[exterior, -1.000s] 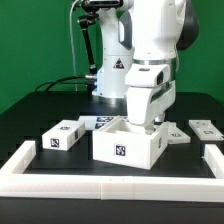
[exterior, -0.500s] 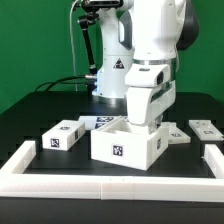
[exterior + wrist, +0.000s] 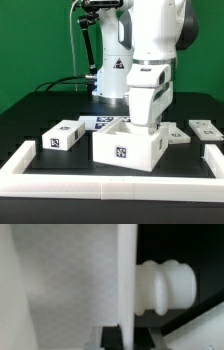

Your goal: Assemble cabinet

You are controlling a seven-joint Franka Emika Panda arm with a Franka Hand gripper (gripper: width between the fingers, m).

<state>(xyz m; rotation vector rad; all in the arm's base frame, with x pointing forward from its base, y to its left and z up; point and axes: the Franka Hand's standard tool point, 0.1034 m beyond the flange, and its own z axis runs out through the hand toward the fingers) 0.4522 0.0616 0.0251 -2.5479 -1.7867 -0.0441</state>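
The cabinet [image 3: 125,150] is a white open-topped box with a black-and-white tag on its front, standing mid-table. My gripper [image 3: 144,123] reaches down from above onto its far-right wall. In the wrist view the thin white wall [image 3: 125,280] runs between my two dark fingers [image 3: 107,339], which press against both of its sides. My gripper [image 3: 124,340] is shut on that wall. A white ribbed knob [image 3: 170,286] sticks out beside the wall.
A small white tagged block [image 3: 62,137] lies to the exterior view's left of the cabinet. The marker board [image 3: 100,122] lies behind. More white tagged parts [image 3: 206,130] lie at the right. The low white border rail [image 3: 100,181] runs along the front and sides.
The gripper and the cabinet have hardly moved. The gripper has closed.
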